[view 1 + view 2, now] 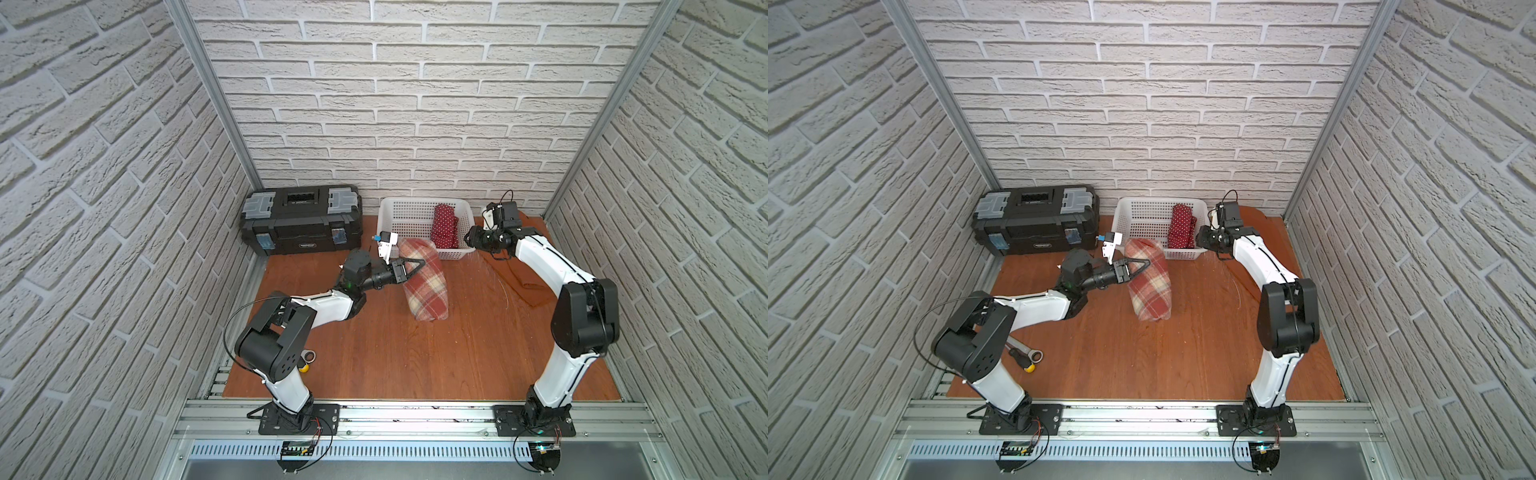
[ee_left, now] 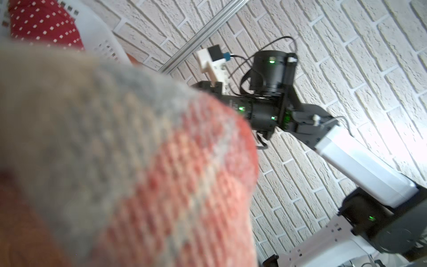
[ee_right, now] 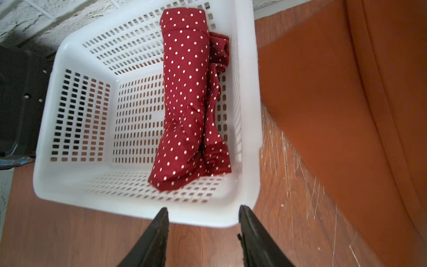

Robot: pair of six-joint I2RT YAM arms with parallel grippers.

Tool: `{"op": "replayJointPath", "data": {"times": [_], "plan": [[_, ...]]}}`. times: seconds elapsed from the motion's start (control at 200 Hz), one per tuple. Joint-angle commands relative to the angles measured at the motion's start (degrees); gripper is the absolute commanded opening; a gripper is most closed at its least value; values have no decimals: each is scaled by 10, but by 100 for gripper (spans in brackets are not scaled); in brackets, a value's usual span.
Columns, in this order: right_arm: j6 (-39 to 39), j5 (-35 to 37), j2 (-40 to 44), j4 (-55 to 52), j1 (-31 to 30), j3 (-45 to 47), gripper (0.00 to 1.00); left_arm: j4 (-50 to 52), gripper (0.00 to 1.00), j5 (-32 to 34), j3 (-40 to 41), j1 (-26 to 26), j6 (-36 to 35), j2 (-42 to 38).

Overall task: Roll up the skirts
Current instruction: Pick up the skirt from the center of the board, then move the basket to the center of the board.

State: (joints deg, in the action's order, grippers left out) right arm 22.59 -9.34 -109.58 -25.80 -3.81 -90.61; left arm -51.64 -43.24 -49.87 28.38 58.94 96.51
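- Plaid skirt was rolled into a fat bundle. Its far end sat at the basket's near corner and the rest angled over the table. Whether it hung clear, I couldn't tell.
- Your left gripper was clamped on the roll's upper part. You needed a firm squeeze there, or the wraps would likely spring loose.
- White basket had bare floor on the toolbox side. Polka-dot skirt lay rolled along the opposite wall. You wanted to lay the plaid lengthwise beside it.
- Your right gripper hovered empty at the near rim, fingers spread, well placed to steady the basket.
- Rust-orange skirt lay flat beside the basket, unrolled.
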Motion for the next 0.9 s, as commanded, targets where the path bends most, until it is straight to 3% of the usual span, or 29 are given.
{"op": "replayJointPath", "data": {"times": [0.0,0.405,0.5,0.6,0.705,0.805,0.89], "plan": [[-22,1,-33,-28,6,-39,49,-5,0,-78,-51,-28,-11,-5],[-57,-10,-34,-28,26,-47,49,86,0,-155,-269,-63,-20,105],[-60,-25,-76,-40,27,-69,47,111,0,-174,-310,-65,-33,133],[-59,-38,-101,-51,27,-90,41,110,0,-180,-344,-73,-19,167],[-63,-90,-112,-48,30,-88,21,75,0,-182,-369,-79,17,196],[-60,-90,-106,-48,31,-80,3,82,0,-185,-395,-83,21,213],[-59,-90,-101,-54,31,-75,2,96,0,-189,-409,-84,14,220]]}}
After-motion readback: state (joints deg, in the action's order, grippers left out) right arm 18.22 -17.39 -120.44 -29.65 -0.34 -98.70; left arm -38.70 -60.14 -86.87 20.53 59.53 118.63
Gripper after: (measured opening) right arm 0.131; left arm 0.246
